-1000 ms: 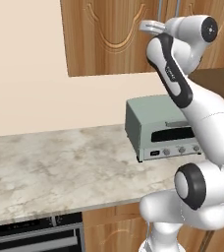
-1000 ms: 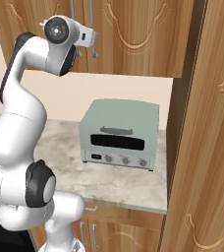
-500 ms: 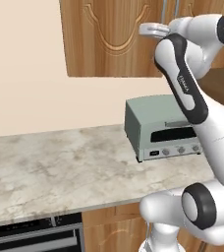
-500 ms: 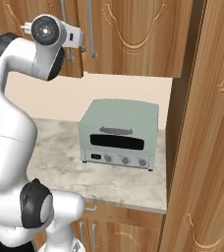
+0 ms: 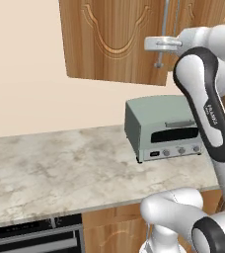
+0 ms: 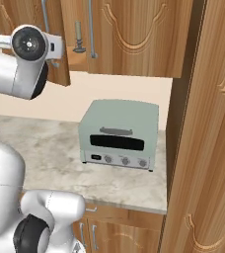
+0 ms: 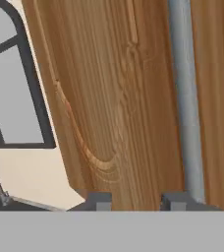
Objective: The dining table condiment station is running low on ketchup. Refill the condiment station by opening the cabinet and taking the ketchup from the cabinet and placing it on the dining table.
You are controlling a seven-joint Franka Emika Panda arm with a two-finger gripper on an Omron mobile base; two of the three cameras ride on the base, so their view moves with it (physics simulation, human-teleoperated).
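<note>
The cabinet (image 5: pixel 109 39) hangs above the counter, and its left door (image 6: pixel 55 64) stands ajar. My gripper (image 5: pixel 151 44) is up at that door, just left of its silver bar handle (image 5: pixel 166 17). In the hand view the door's wood panel (image 7: pixel 109 98) is close in front. The bar handle (image 7: pixel 185 98) runs up just above the right fingertip (image 7: pixel 175 201). My gripper (image 7: pixel 136 201) is open, with only the door panel behind the gap. The ketchup is hidden and the dining table is out of view.
A grey candlestick (image 6: pixel 77 37) stands in the gap of the cabinet. A pale green toaster oven (image 6: pixel 119 133) sits on the marbled counter (image 5: pixel 60 168) below. A tall wooden unit (image 6: pixel 208 148) walls in the right side. A window (image 7: pixel 15 98) shows past the door's edge.
The cabinet's left door has swung out from nearly closed, and the candlestick inside now shows. My hand and elbow sank. The fingers went from shut to apart.
</note>
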